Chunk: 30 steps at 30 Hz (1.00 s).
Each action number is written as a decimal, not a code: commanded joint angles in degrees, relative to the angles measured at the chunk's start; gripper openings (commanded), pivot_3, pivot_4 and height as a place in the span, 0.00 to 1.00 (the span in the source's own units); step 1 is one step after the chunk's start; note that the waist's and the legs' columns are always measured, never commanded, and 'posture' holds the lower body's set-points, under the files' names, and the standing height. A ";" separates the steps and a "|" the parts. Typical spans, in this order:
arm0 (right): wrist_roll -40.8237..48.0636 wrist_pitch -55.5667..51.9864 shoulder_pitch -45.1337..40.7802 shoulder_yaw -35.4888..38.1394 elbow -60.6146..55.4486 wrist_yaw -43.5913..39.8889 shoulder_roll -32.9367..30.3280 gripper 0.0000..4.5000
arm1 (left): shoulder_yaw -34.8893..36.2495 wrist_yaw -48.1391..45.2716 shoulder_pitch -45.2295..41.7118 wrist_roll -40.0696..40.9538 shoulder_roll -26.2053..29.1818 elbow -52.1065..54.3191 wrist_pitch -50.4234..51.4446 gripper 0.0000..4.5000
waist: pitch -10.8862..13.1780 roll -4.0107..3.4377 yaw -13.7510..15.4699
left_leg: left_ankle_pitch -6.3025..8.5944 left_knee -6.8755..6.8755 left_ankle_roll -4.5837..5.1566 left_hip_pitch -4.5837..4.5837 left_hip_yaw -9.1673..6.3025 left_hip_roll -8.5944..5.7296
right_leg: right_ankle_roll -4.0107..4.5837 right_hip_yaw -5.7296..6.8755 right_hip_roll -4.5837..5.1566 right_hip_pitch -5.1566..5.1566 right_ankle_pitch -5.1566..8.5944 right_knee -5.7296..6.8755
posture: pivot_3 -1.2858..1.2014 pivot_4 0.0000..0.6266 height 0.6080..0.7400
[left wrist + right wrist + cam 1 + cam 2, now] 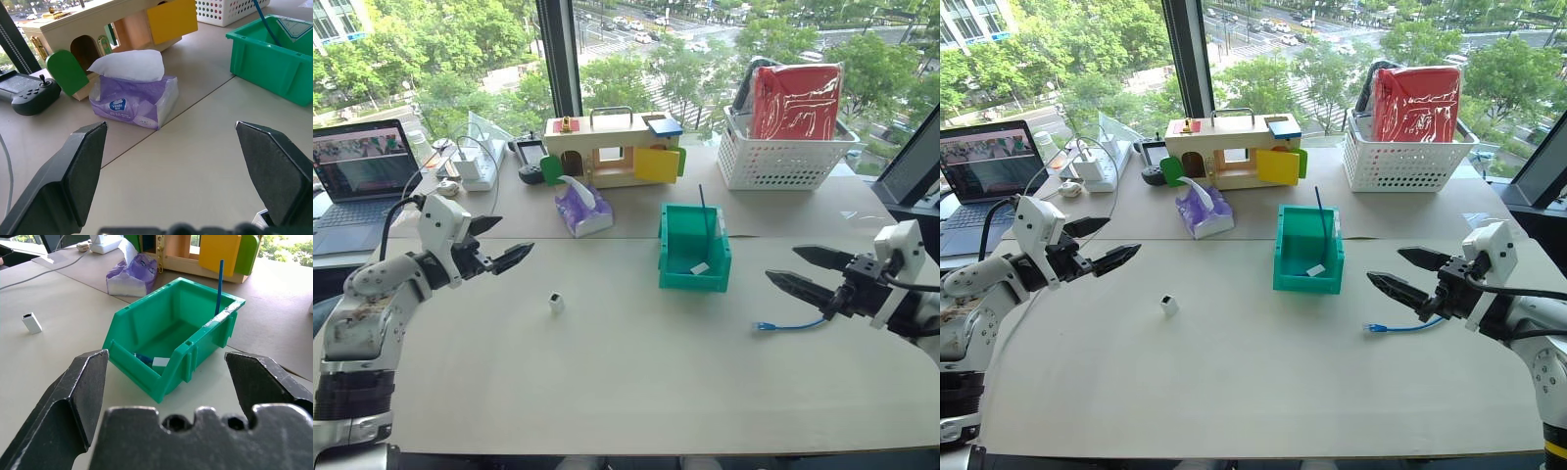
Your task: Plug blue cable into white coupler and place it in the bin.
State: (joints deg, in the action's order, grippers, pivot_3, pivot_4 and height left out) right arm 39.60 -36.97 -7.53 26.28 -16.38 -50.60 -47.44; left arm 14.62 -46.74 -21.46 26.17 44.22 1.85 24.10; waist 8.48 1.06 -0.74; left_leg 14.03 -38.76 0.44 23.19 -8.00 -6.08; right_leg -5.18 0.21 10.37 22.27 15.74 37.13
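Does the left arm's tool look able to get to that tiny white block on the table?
Probably yes. The left tool hangs open above the table, the white coupler stands alone just below and beyond it, and nothing lies between them.

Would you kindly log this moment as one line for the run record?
left gripper: open, empty | right gripper: open, empty | blue cable: on table, unplugged | white coupler: on table | bin: another cable inside
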 commanded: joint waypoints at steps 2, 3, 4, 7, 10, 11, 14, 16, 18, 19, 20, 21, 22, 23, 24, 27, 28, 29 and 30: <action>-0.13 1.86 -0.36 1.01 -1.17 -1.25 -1.84 0.98 | -0.55 -3.44 -3.19 2.87 0.79 3.27 0.99 1.00 | 0.00 0.00 0.02 | 0.00 0.00 0.00 0.00 0.00 0.00 | 0.00 0.00 0.00 0.00 0.00 0.00 | 0.52 0.24 1.00; -0.72 2.02 -0.05 0.58 -1.62 -2.07 -2.86 0.98 | -1.20 -5.47 -4.00 4.29 1.07 3.83 1.76 1.00 | 0.01 0.01 0.13 | 0.00 0.00 0.01 0.01 0.00 0.00 | 0.00 0.00 0.00 0.00 0.00 0.00 | 0.52 0.24 1.00; -1.46 2.13 0.37 -0.12 -2.24 -3.08 -4.12 0.98 | -1.87 -7.66 -4.33 5.39 1.46 4.58 2.29 1.00 | 0.01 0.01 0.21 | 0.00 -0.01 0.01 0.02 0.00 -0.02 | 0.00 0.00 0.00 0.00 0.00 0.00 | 0.52 0.24 1.00; -1.37 -0.34 0.39 -3.62 -4.01 -5.64 -7.45 0.98 | -4.47 -14.74 -2.35 9.91 3.59 10.39 5.97 1.00 | 0.00 0.01 -0.03 | 0.03 -0.03 0.04 0.01 0.06 -0.01 | -0.01 -0.02 0.01 0.00 0.00 -0.01 | 0.52 0.24 1.00; -6.25 2.04 1.06 -10.82 -5.17 -9.46 -11.92 0.98 | -7.73 -18.33 -1.33 11.30 5.58 14.83 8.91 1.00 | 0.01 0.00 -0.56 | 0.04 0.01 0.07 -0.04 0.20 0.03 | -0.01 -0.15 -0.02 0.02 0.00 -0.02 | 0.52 0.24 1.00; -8.47 3.78 1.05 -13.57 -5.04 -10.67 -12.99 0.98 | -8.76 -19.00 -1.08 11.15 6.31 16.10 9.55 1.00 | 0.01 0.00 -0.63 | 0.06 0.03 0.11 -0.07 0.25 0.05 | -0.02 -0.19 -0.04 0.02 0.00 -0.02 | 0.52 0.24 1.00; -11.65 7.32 -1.14 -18.70 -2.59 -12.40 -12.64 0.98 | -10.11 -20.83 -0.66 11.22 7.90 18.44 10.55 1.00 | 0.02 0.02 -0.71 | 0.08 0.02 0.14 -0.08 0.33 0.05 | -0.02 -0.25 -0.14 0.04 0.01 -0.03 | 0.52 0.24 1.00; -14.48 10.28 -2.42 -21.48 0.44 -13.72 -12.55 0.98 | -10.21 -21.19 -0.71 11.83 8.47 19.69 11.50 1.00 | 0.06 0.02 -0.68 | 0.08 0.01 0.14 -0.10 0.36 0.06 | -0.03 -0.31 -0.14 0.04 0.01 -0.03 | 0.52 0.24 1.00; -16.47 12.63 -3.78 -23.23 4.00 -15.06 -12.33 0.98 | -10.11 -21.12 -1.14 12.29 8.57 20.77 11.97 1.00 | 0.07 0.02 -0.54 | 0.09 0.01 0.15 -0.13 0.40 0.08 | -0.04 -0.37 -0.12 0.04 0.01 -0.03 | 0.52 0.24 1.00; -17.17 13.79 -4.42 -23.66 5.91 -15.76 -12.30 0.98 | -10.00 -20.87 -1.39 12.60 8.54 21.29 12.19 1.00 | 0.08 0.02 -0.42 | 0.09 0.00 0.16 -0.14 0.41 0.08 | -0.04 -0.37 -0.13 0.03 0.01 -0.03 | 0.52 0.24 1.00; -17.82 14.82 -5.03 -23.91 7.73 -16.36 -12.29 0.98 | -9.88 -20.66 -1.55 12.91 8.54 21.79 12.47 1.00 | 0.09 0.02 -0.26 | 0.09 0.00 0.16 -0.13 0.42 0.08 | -0.04 -0.39 -0.12 0.04 0.01 -0.04 | 0.52 0.24 1.00; -18.52 16.02 -5.64 -23.95 9.90 -17.10 -12.48 0.98 | -9.73 -20.44 -1.61 13.30 8.51 22.43 12.75 1.00 | 0.10 0.03 -0.15 | 0.09 0.00 0.16 -0.14 0.42 0.08 | -0.04 -0.39 -0.12 0.03 0.01 -0.04 | 0.52 0.24 1.00; -19.10 17.02 -6.21 -23.94 11.84 -17.78 -12.72 0.98 | -9.57 -20.24 -1.63 13.64 8.49 22.96 12.97 1.00 | 0.10 0.03 -0.11 | 0.09 -0.01 0.16 -0.14 0.42 0.08 | -0.04 -0.39 -0.12 0.03 0.01 -0.04 | 0.52 0.24 1.00; -19.64 18.00 -6.80 -23.97 13.68 -18.44 -12.93 0.98 | -9.42 -20.02 -1.65 13.88 8.39 23.31 13.05 1.00 | 0.10 0.03 -0.08 | 0.09 -0.01 0.15 -0.13 0.42 0.07 | -0.04 -0.40 -0.12 0.03 0.01 -0.04 | 0.52 0.24 1.00; -20.28 19.33 -7.55 -24.05 15.92 -19.26 -13.10 0.98 | -9.29 -19.74 -1.65 14.04 8.19 23.60 13.07 1.00 | 0.10 0.03 -0.07 | 0.09 -0.01 0.15 -0.14 0.42 0.08 | -0.04 -0.40 -0.12 0.03 0.01 -0.04 | 0.52 0.24 1.00; -21.85 22.82 -9.95 -24.81 21.45 -21.34 -12.57 0.98 | -9.12 -19.22 -1.68 14.25 7.57 23.91 12.78 1.00 | 0.11 0.03 -0.14 | 0.09 0.00 0.15 -0.15 0.47 0.08 | -0.04 -0.47 -0.13 0.05 0.01 -0.04 | 0.52 0.24 1.00; -22.14 24.10 -11.14 -25.46 23.58 -22.49 -11.83 0.98 | -9.30 -18.99 -1.96 14.23 7.22 23.74 12.48 1.00 | 0.11 0.03 -0.14 | 0.09 0.01 0.15 -0.19 0.48 0.09 | -0.04 -0.47 -0.14 0.04 0.01 -0.04 | 0.52 0.24 1.00; -22.48 25.26 -12.16 -26.13 25.48 -23.50 -11.14 0.98 | -9.51 -18.86 -2.30 14.09 6.87 23.48 12.02 1.00 | 0.12 0.03 -0.17 | 0.09 0.01 0.15 -0.20 0.49 0.09 | -0.04 -0.48 -0.14 0.04 0.01 -0.04 | 0.52 0.24 1.00; -23.44 27.06 -13.18 -27.18 28.08 -24.82 -10.60 0.98 | -9.74 -18.41 -3.09 13.72 6.09 22.75 11.33 1.00 | 0.12 0.04 -0.25 | 0.09 0.02 0.14 -0.21 0.50 0.10 | -0.04 -0.49 -0.15 0.04 0.01 -0.04 | 0.52 0.24 1.00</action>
State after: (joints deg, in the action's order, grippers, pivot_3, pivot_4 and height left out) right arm 17.14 -13.56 -19.08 0.05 8.68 -73.08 -58.61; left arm 3.66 -65.77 -22.72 39.66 51.05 24.04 37.32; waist 8.60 1.10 -0.99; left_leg 14.12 -38.73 0.58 22.95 -7.50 -5.97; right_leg -5.22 -0.28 10.19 22.29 15.75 37.08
